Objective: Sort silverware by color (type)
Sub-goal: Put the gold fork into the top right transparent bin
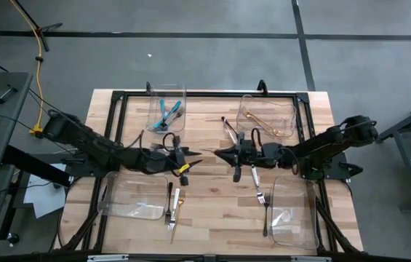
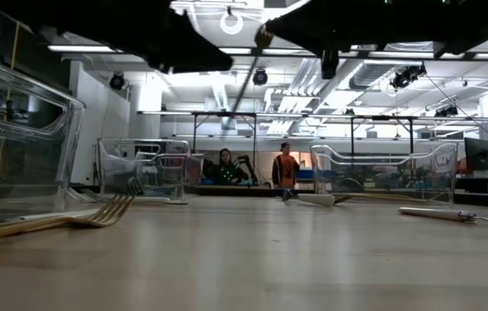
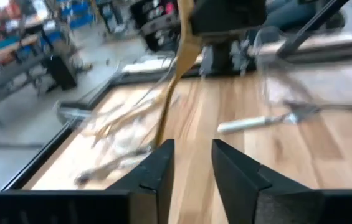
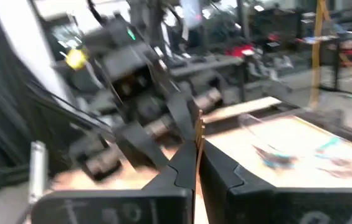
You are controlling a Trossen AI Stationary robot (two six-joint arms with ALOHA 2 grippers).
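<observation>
Far left on the bench (image 1: 212,211), the bin (image 1: 183,91) holds teal-handled pieces. Nearer the front, 2 forks (image 1: 172,205) lie loose beside an empty-looking bin (image 1: 110,207).

At the bench's middle the 2 arms meet tip to tip. The left tool (image 3: 192,152) is released: its fingers (image 3: 163,163) stand apart with bare wood showing between them. A gold utensil (image 3: 174,87) rises from just by one fingertip towards the other arm; whether it touches that fingertip cannot be told.

The right tool (image 4: 197,149) is clenched on that same gold utensil, whose thin edge shows between its closed fingers.

This looks like a hand-over, left to right, with the right arm taking the piece. The next move probably calls for the left tool to back clear. The right arm can then carry the utensil to the right-hand far bin (image 1: 294,109), where other gold pieces (image 1: 274,127) lie, and let it go above them. A white-handled piece (image 1: 257,182) and a dark one (image 1: 228,131) are not yet sorted.
</observation>
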